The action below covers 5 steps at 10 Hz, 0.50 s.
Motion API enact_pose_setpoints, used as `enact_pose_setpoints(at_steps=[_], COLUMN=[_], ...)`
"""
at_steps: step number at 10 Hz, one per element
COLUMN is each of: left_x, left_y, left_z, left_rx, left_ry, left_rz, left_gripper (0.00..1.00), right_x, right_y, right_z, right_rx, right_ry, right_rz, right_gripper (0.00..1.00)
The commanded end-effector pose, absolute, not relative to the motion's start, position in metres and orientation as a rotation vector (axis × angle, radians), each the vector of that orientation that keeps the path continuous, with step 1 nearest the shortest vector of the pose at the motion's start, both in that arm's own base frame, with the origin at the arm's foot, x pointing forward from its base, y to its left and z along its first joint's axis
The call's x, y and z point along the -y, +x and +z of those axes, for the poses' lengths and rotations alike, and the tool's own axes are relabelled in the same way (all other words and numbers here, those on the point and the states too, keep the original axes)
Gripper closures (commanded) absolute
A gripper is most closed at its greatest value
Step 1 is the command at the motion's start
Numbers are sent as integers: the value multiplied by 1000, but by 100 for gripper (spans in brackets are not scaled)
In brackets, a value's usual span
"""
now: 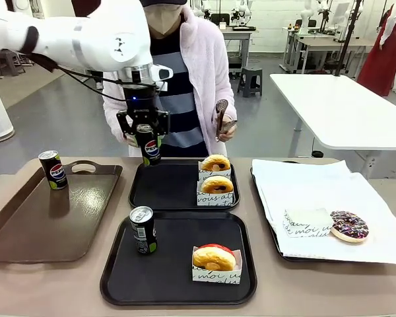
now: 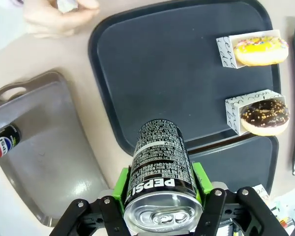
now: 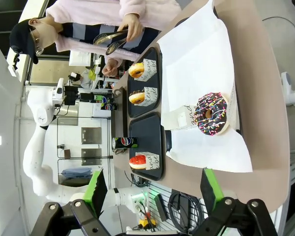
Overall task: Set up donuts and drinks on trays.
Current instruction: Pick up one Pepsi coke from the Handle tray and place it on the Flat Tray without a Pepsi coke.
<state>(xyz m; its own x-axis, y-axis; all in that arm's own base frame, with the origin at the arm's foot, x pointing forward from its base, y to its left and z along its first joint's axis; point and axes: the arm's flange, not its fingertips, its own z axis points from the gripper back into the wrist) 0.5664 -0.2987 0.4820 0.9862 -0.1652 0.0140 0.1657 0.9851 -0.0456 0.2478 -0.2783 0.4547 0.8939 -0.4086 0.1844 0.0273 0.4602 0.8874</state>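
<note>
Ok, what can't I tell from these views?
Left wrist view: the held can hides its own base, so contact with the far tray is unclear.
Front view: the left gripper holds it near the rim; height unreadable. The rear donut's holder is mostly hidden by the front donut.
Left wrist view: the other can on the brown tray is cut by the edge.

The Pepsi can (image 2: 160, 172) has a shiny silver metal top and glossy black printed sides, pressed between the plastic-looking green pads (image 2: 197, 178) of the left gripper (image 2: 160, 187). The far black tray (image 1: 168, 188) and near black tray (image 1: 171, 271) are matt and smooth. The brown tray (image 1: 46, 224) is glossy. White paper (image 1: 317, 185), faintly creased, lines the right-hand tray. The donut holder (image 1: 218, 274) is printed white paper. The person's pink cardigan (image 1: 208, 59) looks fleecy.
</note>
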Motion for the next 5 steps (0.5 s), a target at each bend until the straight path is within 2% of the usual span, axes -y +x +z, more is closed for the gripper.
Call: enact_pose_setpoints(at_steps=[1,3,5], left_x=[314,313,243], left_y=[588,586,511], left_z=[479,462,493], left_rx=[-18,-33,-38], left_ry=[-9,8,71], left_rz=[-159,-203,-361], left_gripper=[41,41,41], right_x=[279,279,279], right_y=[250,250,250], right_z=[455,455,455], right_rx=[424,424,424], right_ry=[1082,1082,1082], right_rz=[-264,-264,-264], right_gripper=[0,0,0])
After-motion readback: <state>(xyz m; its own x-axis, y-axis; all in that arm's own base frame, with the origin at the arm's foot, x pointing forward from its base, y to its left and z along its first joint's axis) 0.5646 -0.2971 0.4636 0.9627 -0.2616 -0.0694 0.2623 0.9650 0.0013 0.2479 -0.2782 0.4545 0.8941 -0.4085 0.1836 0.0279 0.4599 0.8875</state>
